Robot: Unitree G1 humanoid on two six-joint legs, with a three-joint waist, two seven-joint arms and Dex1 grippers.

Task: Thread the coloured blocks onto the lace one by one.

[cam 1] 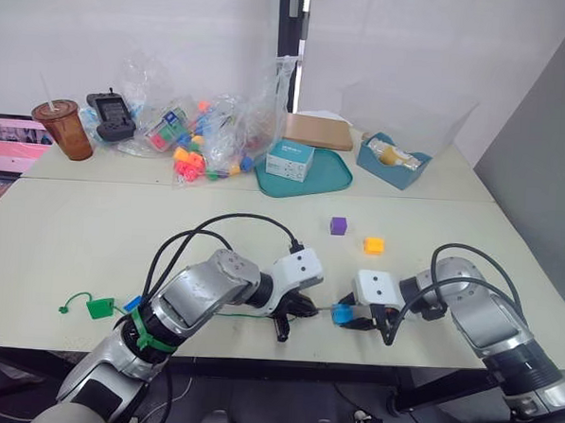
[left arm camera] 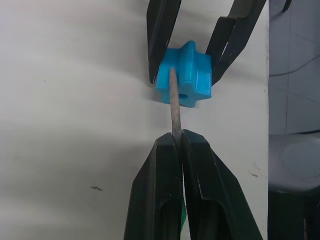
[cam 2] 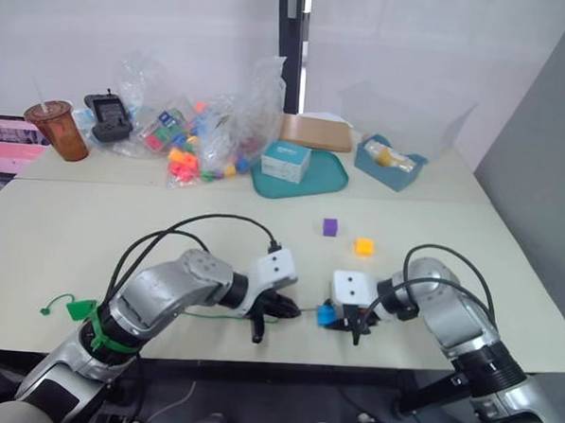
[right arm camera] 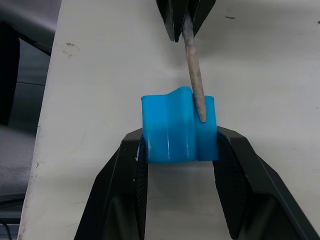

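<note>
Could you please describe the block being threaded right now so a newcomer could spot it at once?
At the near edge of the table, the right end effector grips a blue block. Unlike the loose purple block and orange block farther back, it meets the lace tip.

A bright blue block (right arm camera: 177, 131) is showing between the black fingers (right arm camera: 235, 185) of the right gripper (cam 1: 364, 322), with the dull grey-brown tip of the lace (left arm camera: 174, 107) lying against it. The lace's green cord (cam 1: 235, 311) and green tab (cam 1: 98, 307) are lying near the cream tabletop's (cam 1: 91, 239) front edge. A purple block (cam 1: 338, 226) and an orange-yellow block (cam 1: 374, 245) are sitting mid-table. A teal tray (cam 1: 333, 179) is resting by the far edge.
</note>
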